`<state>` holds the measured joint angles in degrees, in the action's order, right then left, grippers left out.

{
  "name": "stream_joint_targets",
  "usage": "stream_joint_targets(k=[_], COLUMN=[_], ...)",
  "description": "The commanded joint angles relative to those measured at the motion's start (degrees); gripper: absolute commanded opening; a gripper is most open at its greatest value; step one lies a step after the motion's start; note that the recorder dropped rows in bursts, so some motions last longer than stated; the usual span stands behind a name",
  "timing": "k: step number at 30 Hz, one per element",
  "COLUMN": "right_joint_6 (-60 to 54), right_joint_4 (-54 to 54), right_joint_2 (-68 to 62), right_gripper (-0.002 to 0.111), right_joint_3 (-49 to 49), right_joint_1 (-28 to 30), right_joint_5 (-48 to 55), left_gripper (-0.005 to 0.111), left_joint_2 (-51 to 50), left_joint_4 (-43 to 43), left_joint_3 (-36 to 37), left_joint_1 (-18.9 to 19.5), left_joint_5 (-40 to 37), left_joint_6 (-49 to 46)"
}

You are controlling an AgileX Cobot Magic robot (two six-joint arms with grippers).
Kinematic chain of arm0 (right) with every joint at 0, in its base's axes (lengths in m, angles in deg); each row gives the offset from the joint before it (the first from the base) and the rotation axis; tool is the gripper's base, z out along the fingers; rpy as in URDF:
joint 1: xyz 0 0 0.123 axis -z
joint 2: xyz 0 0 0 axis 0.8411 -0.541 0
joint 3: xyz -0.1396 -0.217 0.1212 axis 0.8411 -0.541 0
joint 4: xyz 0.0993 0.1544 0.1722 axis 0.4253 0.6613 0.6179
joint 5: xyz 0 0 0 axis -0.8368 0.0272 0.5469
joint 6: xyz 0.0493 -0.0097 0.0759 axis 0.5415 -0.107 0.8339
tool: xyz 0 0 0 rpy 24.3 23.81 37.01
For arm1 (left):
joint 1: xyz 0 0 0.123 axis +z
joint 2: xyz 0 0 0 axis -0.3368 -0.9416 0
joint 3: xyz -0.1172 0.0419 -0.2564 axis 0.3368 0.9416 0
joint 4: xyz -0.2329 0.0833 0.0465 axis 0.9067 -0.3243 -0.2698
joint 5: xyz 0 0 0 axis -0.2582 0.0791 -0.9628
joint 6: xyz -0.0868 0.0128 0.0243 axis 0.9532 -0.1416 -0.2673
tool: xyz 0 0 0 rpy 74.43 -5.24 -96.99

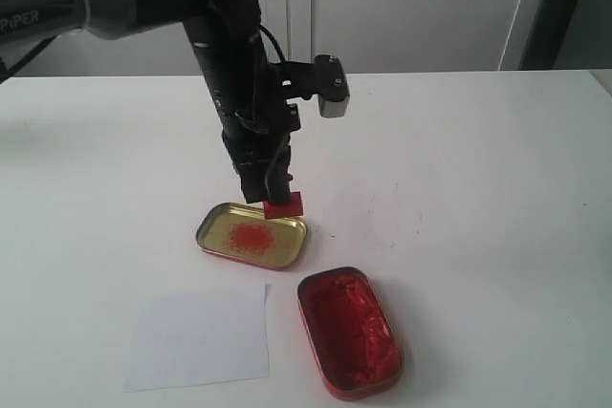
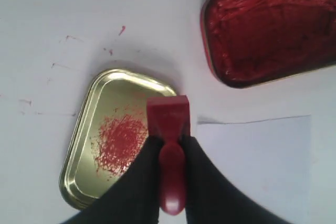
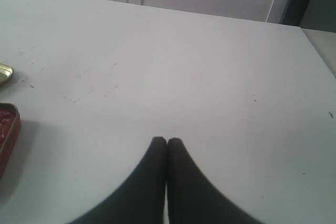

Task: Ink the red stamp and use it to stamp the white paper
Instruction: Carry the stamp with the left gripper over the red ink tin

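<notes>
My left jaws were clamped on the stamp's (image 1: 283,204) (image 2: 169,121) knobbed handle, one on each side, with the red block pointing down. In the exterior view the block sat right at the far right rim of the gold lid (image 1: 215,226) (image 2: 86,135). Touching the rim or just above it? I couldn't tell. The wrist view put the block over the lid's edge, beside the red smudge (image 1: 251,235) (image 2: 121,142) in the lid's middle, not on it.

The ink tin (image 1: 304,317) (image 2: 206,40) lay open on the tabletop (image 1: 478,169), near the lid but apart from it, packed with red ink. The paper (image 1: 196,336) (image 2: 257,161) lay flat just beside the tin, its corner near the lid, and I saw no red mark on it.

My right jaws were pressed together, tip to tip, with nothing between them. They were over bare tabletop, and only slivers of the tin (image 3: 8,129) and the lid (image 3: 4,72) showed at the edge of that wrist view. The right arm did not show in the exterior view.
</notes>
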<state>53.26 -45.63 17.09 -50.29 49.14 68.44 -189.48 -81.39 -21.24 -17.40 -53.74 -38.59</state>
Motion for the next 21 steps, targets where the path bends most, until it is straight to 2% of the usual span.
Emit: stream_joint_targets(k=[1,7,11,14,21], right_joint_6=[0.11,0.11,0.11,0.11,0.11], right_joint_4=[-0.27,-0.27,-0.27,-0.27,-0.27], right_joint_2=[0.28,0.28,0.28,0.28,0.28], right_gripper=[0.0,0.0,0.0,0.0,0.0], right_joint_3=[-0.25,-0.25,-0.25,-0.25,-0.25], right_joint_1=[0.28,0.28,0.28,0.28,0.28], right_joint_5=[-0.87,-0.87,-0.87,-0.87,-0.87], left_gripper=[0.0,0.0,0.0,0.0,0.0], left_joint_2=[1.04,1.68,4.97,8.9,10.19], left_joint_4=[-2.89,-3.36,-2.5,-1.96,-1.58], left_joint_3=[0.05,0.32,5.89,12.91,15.65], left_joint_1=[-3.47,-6.01,-6.01,-6.01,-6.01], left_joint_5=[-3.77,-4.87,-2.13,2.5,2.4], left_joint_6=[1.45,2.06,2.98,3.1,3.1])
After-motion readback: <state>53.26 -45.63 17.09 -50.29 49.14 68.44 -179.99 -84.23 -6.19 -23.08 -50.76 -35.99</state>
